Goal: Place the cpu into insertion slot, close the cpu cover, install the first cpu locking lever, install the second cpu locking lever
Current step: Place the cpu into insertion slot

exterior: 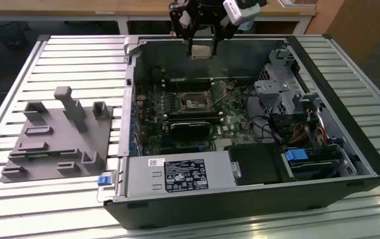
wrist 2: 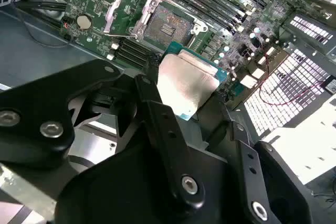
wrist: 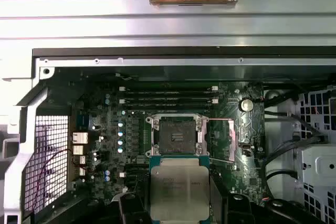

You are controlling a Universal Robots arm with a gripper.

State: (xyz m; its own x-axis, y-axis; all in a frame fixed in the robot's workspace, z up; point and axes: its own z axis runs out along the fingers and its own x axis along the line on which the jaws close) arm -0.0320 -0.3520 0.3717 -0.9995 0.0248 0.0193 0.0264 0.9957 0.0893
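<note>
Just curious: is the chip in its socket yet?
Out. The cpu sits clamped between the jaws above the board; the insertion slot lies empty.

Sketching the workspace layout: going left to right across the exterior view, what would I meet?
Grey fixture block → insertion slot → blue drive tab. The cpu in the gripper overlaps the slot, so omitted.

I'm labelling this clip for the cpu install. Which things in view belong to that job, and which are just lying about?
Job: gripper, shut on the cpu; insertion slot, empty; cpu cover, swung open.
Just there: grey fixture block; power supply; memory slots.
</note>
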